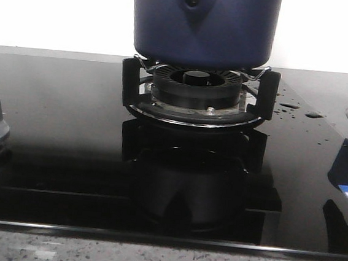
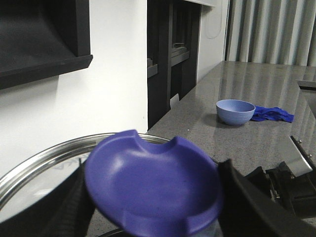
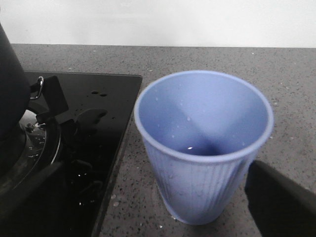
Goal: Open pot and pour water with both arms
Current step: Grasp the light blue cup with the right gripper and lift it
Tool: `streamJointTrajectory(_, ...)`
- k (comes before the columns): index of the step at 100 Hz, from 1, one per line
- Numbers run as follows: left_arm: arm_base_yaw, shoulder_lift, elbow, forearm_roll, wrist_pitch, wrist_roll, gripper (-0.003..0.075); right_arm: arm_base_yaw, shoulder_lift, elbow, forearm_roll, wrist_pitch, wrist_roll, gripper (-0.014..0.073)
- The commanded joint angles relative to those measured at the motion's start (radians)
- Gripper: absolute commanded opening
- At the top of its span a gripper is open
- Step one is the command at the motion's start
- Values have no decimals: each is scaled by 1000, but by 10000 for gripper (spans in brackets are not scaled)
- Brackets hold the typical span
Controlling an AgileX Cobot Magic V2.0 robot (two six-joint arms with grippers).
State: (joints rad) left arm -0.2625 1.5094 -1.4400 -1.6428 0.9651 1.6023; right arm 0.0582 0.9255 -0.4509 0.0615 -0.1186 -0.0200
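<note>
Pot (image 1: 204,25) on burner grate (image 1: 197,99) of wet black glass hob (image 1: 68,145), left gripper (image 2: 153,197) clamping blue lid knob (image 2: 154,185), right gripper (image 3: 163,207) around ribbed blue cup (image 3: 202,148), grip unclear, grey stone counter (image 2: 237,133), white wall (image 2: 113,64).

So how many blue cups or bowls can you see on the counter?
2. A ribbed blue cup stands beside the hob, right of the pot; a blue bowl sits farther along the counter. Others may be hidden.

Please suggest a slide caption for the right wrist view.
Ribbed blue cup standing upright on the speckled countertop beside the wet black hob.
</note>
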Motion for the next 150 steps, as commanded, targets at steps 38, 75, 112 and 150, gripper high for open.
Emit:
streamJointTrajectory(38, 1, -47, -30, -95, 16, -7, 275, -62, 51, -28, 4, -201, -38, 668)
streamJointTrajectory(75, -1, -47, -30, -95, 16, -7, 275, -60, 242, -28, 4, -430, -36, 668)
streamJointTrajectory(112, -1, -47, -30, -95, 12, -7, 275, -60, 374, -28, 4, -544, -20, 664)
streamJointTrajectory(150, -1, -47, -30, -97, 12, -7, 275, -60, 376, -28, -46, -584, -20, 120)
